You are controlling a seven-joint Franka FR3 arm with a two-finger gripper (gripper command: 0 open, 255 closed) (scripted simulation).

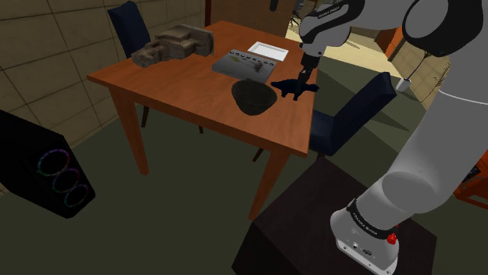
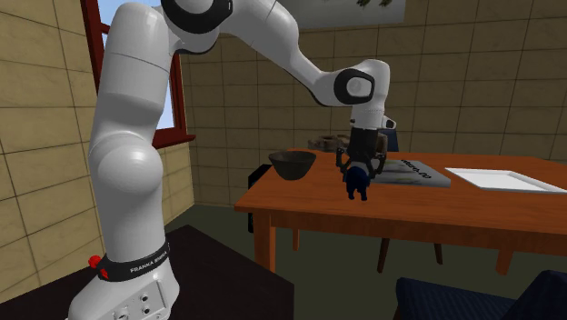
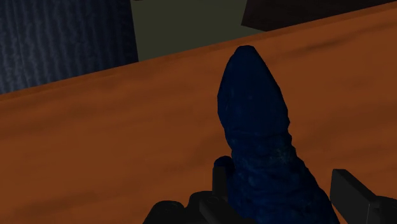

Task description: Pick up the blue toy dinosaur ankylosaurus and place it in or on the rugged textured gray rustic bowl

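You're at the grasp step. The white arm [image 1: 438,133] reaches over the wooden table [image 1: 180,82], and by my read nothing's lifted yet. The bowl [image 1: 252,97], dark and rough-sided, sits on the table just beside the target, toward the shoulder view's left, so the carry should be short. The dinosaur [image 1: 296,88] stands near the table edge by the blue chair [image 1: 352,113], directly under the gripper [image 1: 304,75]. It's v. dark blue, nearly black in this light, w/ a bumpy, ridged hide and a rounded, tapering end pointing away from the hand. The fingers are apart, straddling its body. One finger [image 3: 221,173] lies against the flank; between the other [image 3: 348,188] and the body a sliver of table shows. Next: close firmly, check both sides bite, lift straight up, then shift over the bowl.
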